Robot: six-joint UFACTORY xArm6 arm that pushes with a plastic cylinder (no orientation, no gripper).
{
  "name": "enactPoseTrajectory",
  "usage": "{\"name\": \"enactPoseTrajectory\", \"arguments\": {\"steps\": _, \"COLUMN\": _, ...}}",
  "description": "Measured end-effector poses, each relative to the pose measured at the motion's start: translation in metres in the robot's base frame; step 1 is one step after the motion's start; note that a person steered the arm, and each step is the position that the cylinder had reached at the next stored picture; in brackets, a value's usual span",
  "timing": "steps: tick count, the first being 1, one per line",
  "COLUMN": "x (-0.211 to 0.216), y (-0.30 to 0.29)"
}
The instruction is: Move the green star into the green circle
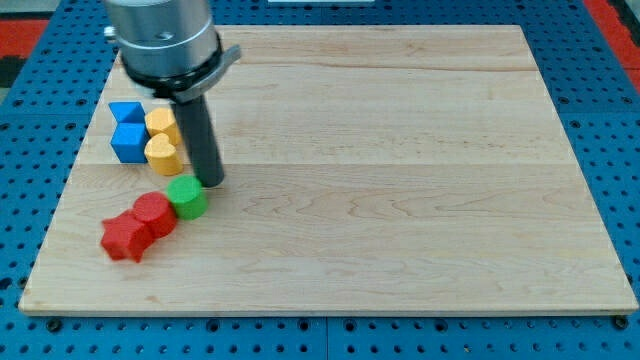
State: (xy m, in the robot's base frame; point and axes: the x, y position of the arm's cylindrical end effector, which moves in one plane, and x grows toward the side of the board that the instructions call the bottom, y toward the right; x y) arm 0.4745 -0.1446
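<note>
Only one green block (187, 197) shows, at the left of the wooden board (400, 180). It looks rounded, and I cannot tell for sure whether it is the circle or the star. No second green block is in view. My tip (212, 184) stands just to the upper right of this green block, very close to it or touching it. The rod rises from there to the arm's grey body (165, 40) at the view's top left.
A red round block (154, 213) touches the green block's lower left, and a red angular block (124, 237) lies beyond it. Two yellow blocks (162, 125) (163, 153) and two blue blocks (126, 112) (128, 142) cluster left of the rod. The board's left edge is near.
</note>
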Motion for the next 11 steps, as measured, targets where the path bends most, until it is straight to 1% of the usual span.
{"name": "enactPoseTrajectory", "arguments": {"steps": 1, "x": -0.034, "y": 0.056}}
{"name": "enactPoseTrajectory", "arguments": {"steps": 2, "x": -0.139, "y": 0.074}}
{"name": "enactPoseTrajectory", "arguments": {"steps": 3, "x": -0.222, "y": 0.071}}
{"name": "enactPoseTrajectory", "arguments": {"steps": 4, "x": -0.268, "y": 0.023}}
{"name": "enactPoseTrajectory", "arguments": {"steps": 5, "x": -0.283, "y": -0.08}}
{"name": "enactPoseTrajectory", "arguments": {"steps": 6, "x": -0.264, "y": -0.096}}
{"name": "enactPoseTrajectory", "arguments": {"steps": 7, "x": -0.239, "y": 0.002}}
{"name": "enactPoseTrajectory", "arguments": {"steps": 8, "x": -0.2, "y": 0.058}}
{"name": "enactPoseTrajectory", "arguments": {"steps": 9, "x": -0.175, "y": 0.035}}
{"name": "enactPoseTrajectory", "arguments": {"steps": 10, "x": -0.211, "y": 0.013}}
{"name": "enactPoseTrajectory", "arguments": {"steps": 11, "x": -0.198, "y": -0.02}}
